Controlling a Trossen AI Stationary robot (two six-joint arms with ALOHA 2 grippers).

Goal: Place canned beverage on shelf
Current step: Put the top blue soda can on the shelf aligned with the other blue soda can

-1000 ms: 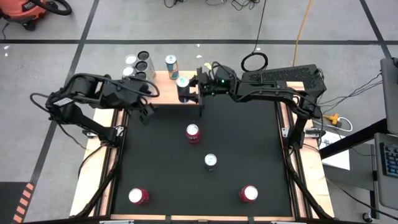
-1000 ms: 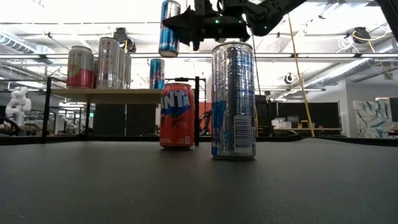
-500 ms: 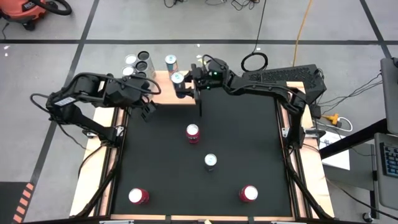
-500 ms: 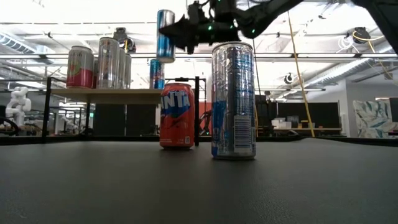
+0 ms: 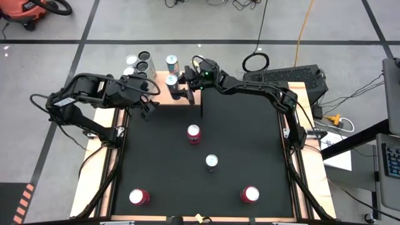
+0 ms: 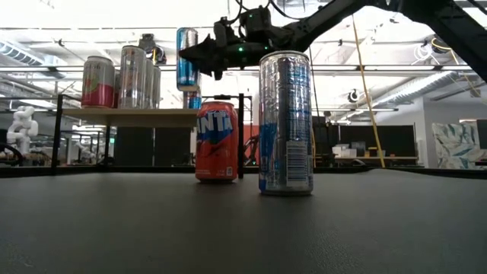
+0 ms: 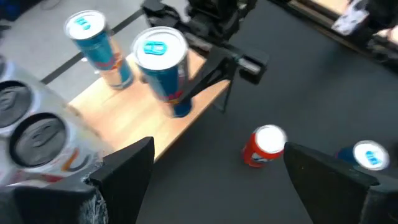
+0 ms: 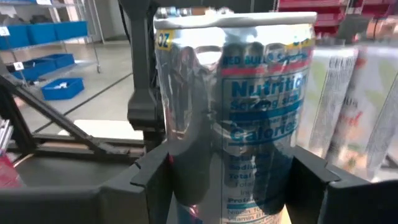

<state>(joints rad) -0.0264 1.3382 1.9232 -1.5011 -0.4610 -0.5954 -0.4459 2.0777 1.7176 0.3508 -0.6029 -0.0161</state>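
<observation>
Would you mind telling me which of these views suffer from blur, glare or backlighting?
Right wrist view: motion-smeared, cans soft-edged; the held can fills the frame, its silver side mirroring the room. Low view: bright ceiling lights silhouette the right claw, while the near tall can stays readable. High view: evenly lit.

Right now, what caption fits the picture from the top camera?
Right gripper holds a blue can above the wooden shelf beside other cans; left gripper waits open.

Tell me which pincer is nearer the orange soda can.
Right. The open left pincer hangs high, well away from the orange soda can; the right pincer holds a blue can over the shelf, nearer.
</observation>
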